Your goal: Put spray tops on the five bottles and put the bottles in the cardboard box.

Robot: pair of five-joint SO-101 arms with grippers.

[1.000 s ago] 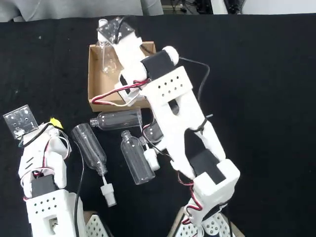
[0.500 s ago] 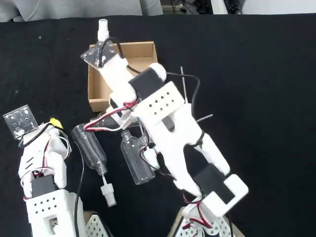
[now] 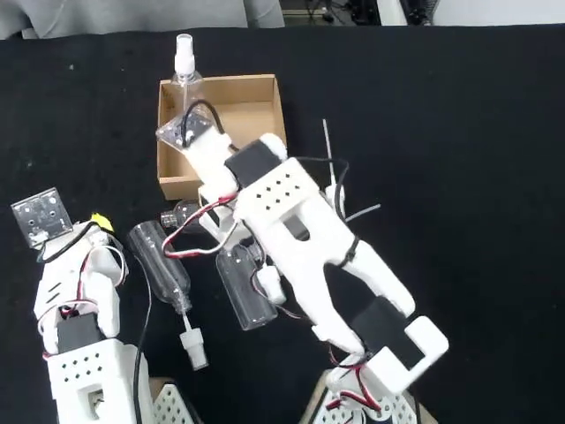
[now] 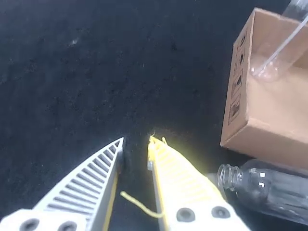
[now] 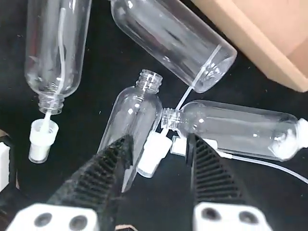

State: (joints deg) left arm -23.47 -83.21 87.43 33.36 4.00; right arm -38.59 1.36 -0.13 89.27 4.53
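Ribbed right gripper (image 5: 159, 142) spread over a white plastic spray top (image 5: 153, 156) beside a clear cylindrical bottle (image 5: 132, 120). Ribbed left gripper (image 4: 135, 140) parted, empty. Brown cardboard box (image 3: 252, 117) at eleven o'clock.

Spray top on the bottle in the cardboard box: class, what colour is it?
White; the spray top shows best in the high view, above the box.
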